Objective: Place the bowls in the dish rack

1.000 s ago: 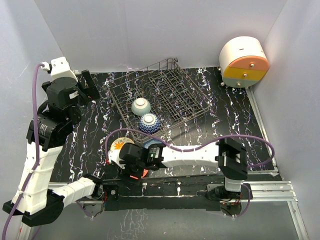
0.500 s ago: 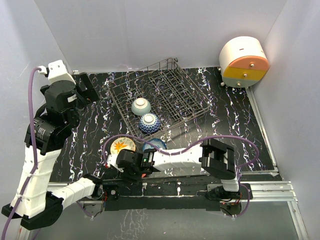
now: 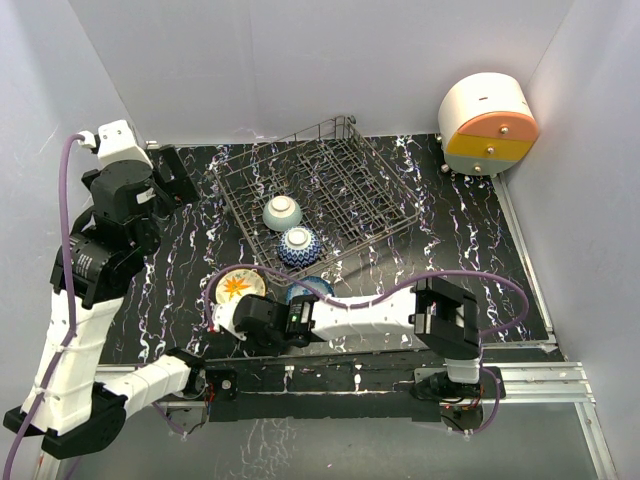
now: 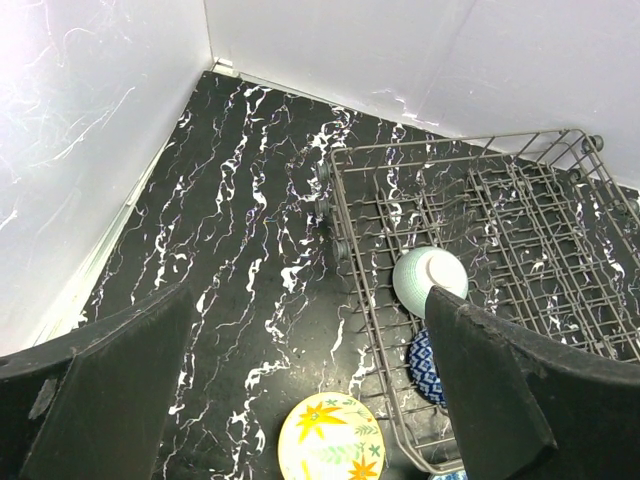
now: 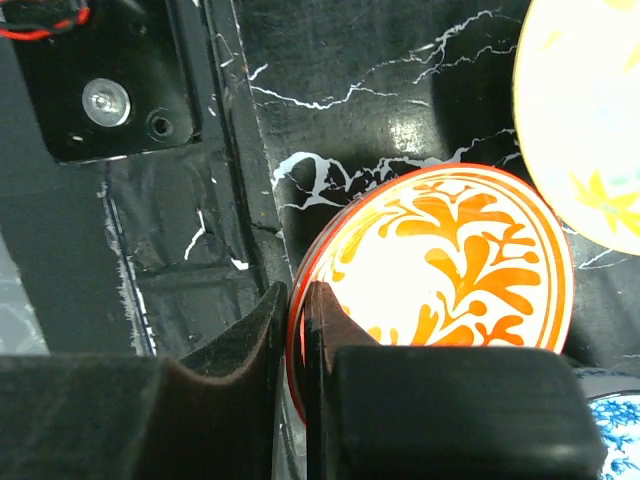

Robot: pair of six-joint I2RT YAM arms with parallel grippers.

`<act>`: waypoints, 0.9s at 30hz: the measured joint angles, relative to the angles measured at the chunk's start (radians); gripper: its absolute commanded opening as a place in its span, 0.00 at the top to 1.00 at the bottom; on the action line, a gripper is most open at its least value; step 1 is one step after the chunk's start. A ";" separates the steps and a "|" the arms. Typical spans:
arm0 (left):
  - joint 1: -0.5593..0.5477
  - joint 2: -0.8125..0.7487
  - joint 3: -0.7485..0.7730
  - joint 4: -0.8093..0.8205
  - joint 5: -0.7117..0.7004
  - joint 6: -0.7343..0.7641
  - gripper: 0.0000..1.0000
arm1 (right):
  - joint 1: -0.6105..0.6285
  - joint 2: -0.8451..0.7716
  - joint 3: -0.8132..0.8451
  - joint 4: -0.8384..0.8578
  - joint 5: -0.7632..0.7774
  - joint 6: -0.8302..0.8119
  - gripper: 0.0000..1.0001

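While right gripper point(image 5: 297, 320) is clamping only thin rim of orange-red bowl point(image 5: 440, 270) at near table point(image 5: 400, 60) edge, bowl is risking swinging loose on lift, striking yellow bowl point(image 5: 590, 120) just beside. Meanwhile left gripper point(image 4: 310, 300) is hanging apart, empty.

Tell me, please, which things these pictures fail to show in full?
Orange-red bowl: top view, hidden under the right arm; right wrist view, lower part behind the right gripper.
Yellow bowl: left wrist view, cut by the bottom edge.
Blue-white bowl: top view, half under the right arm.
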 measured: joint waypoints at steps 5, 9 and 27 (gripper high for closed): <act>0.000 0.014 0.006 0.001 0.000 0.012 0.03 | -0.011 -0.013 0.039 -0.062 -0.076 -0.001 0.92; 0.000 0.017 0.023 0.003 0.000 0.014 0.03 | -0.013 -0.026 0.098 -0.154 -0.152 0.009 0.92; 0.000 -0.013 0.071 0.032 -0.024 0.059 0.03 | -0.686 -0.049 0.452 0.114 -0.803 0.375 0.92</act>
